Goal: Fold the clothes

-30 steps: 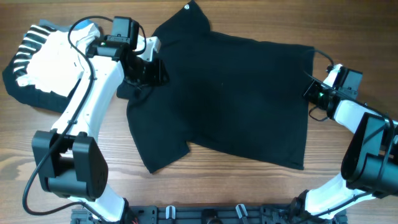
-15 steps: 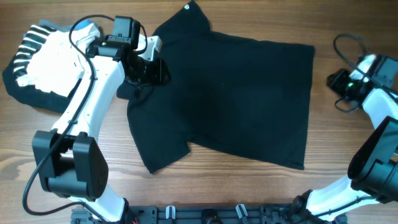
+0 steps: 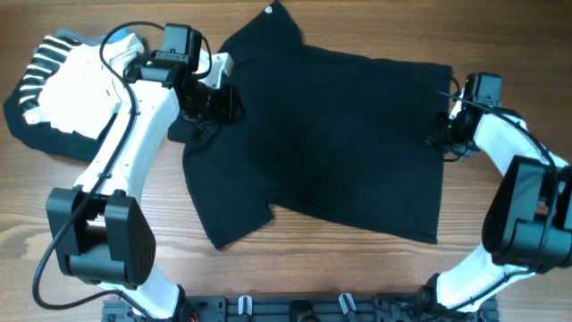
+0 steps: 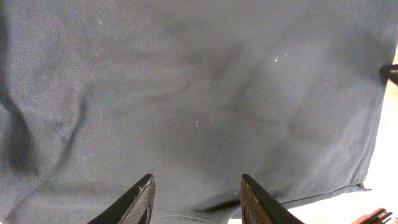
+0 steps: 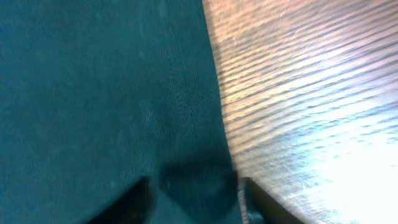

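The black T-shirt [image 3: 331, 143] lies spread over the middle of the wooden table [image 3: 357, 277], with one gripper at each of its side edges.

From overhead, the left gripper [image 3: 213, 100] hovers well above a bunched bit of cloth at the shirt's sleeve side, but its fingers cannot be made out there. The left wrist camera shows them [image 4: 196, 178]: the two dark fingers stand a moderate way apart, with shirt fabric filling the whole view ahead of the tips and a soft fold showing below in the gap between them. That fold is not pinched.

The right gripper [image 3: 444, 134] meets the opposite edge of the shirt. Its own camera gives what the overhead cannot: the fingers [image 5: 193, 182] are parted, and the shirt's edge runs straight out ahead from between them, with cloth on one side and bare wood [image 5: 311, 93] on the other. The cloth lies loose between the fingers and is not clamped.

Only the overhead view shows the other garments. A white garment [image 3: 76, 85] lies on a black-and-white striped one [image 3: 40, 63], well outside the left jaws and behind that arm.

A small white mark [image 3: 268, 11] sits at the shirt's far corner, beyond the left jaws — too small to read.
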